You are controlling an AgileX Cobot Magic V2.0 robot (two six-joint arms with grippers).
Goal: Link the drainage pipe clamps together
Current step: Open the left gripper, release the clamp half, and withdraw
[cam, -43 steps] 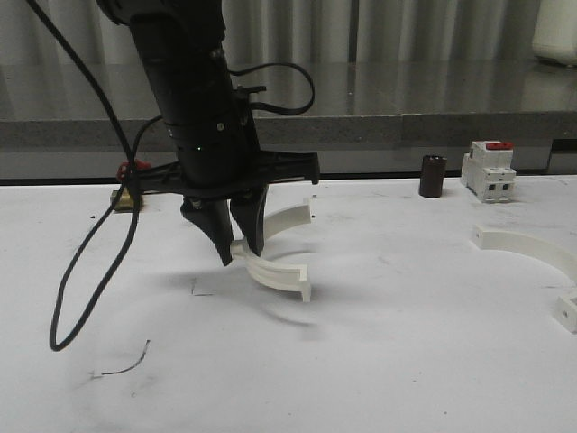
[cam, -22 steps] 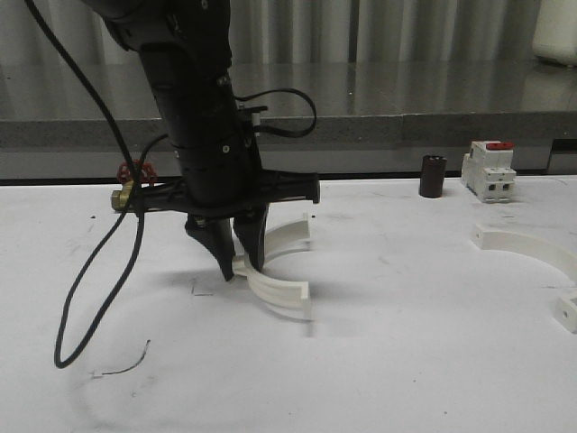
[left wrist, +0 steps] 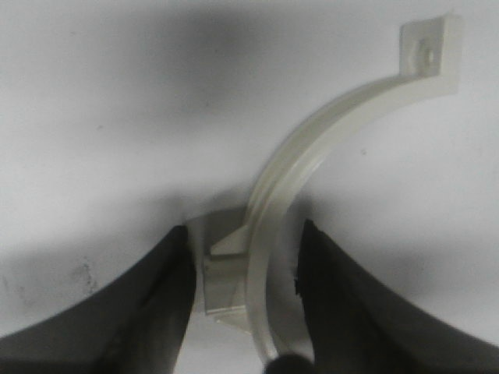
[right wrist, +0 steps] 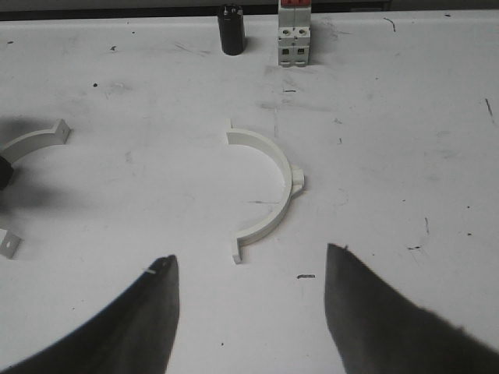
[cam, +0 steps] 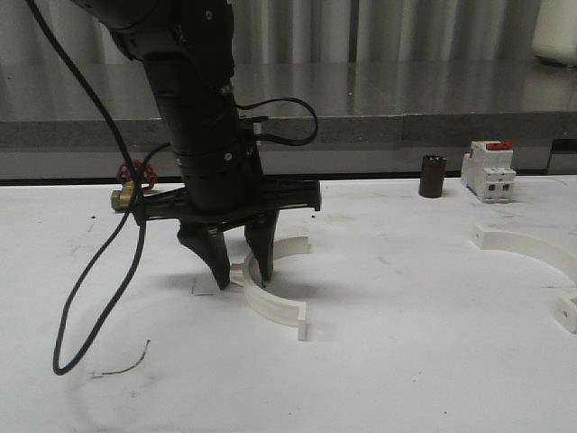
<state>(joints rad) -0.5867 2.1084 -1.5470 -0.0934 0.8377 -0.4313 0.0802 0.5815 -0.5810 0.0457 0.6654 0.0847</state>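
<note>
White surface [cam: 406, 361], scuffed, with a grey ledge and corrugated wall behind. Left claw [cam: 242, 273] is down at the surface, fingers spread, straddling the mid-arc of the near clamp [cam: 270, 302]; wrist view shows the clamp's lug and rib between the fingers [left wrist: 148, 312], gaps on both sides, no pinch. Clamp lies flat, its tabbed ends pointing right. Second clamp [cam: 541, 257] lies flat well apart at the right edge of the surface, partly cut off in the front view; it shows whole in the right wrist view [right wrist: 269, 191]. Right claw [right wrist: 249, 312] is spread above that clamp, holding nothing. Breaker [cam: 488, 171] and dark cylinder [cam: 433, 176] stand along the back edge; valve [cam: 131, 185] at back left. Bare surface between the two clamps. Black cable [cam: 90, 289] loops at left.
</note>
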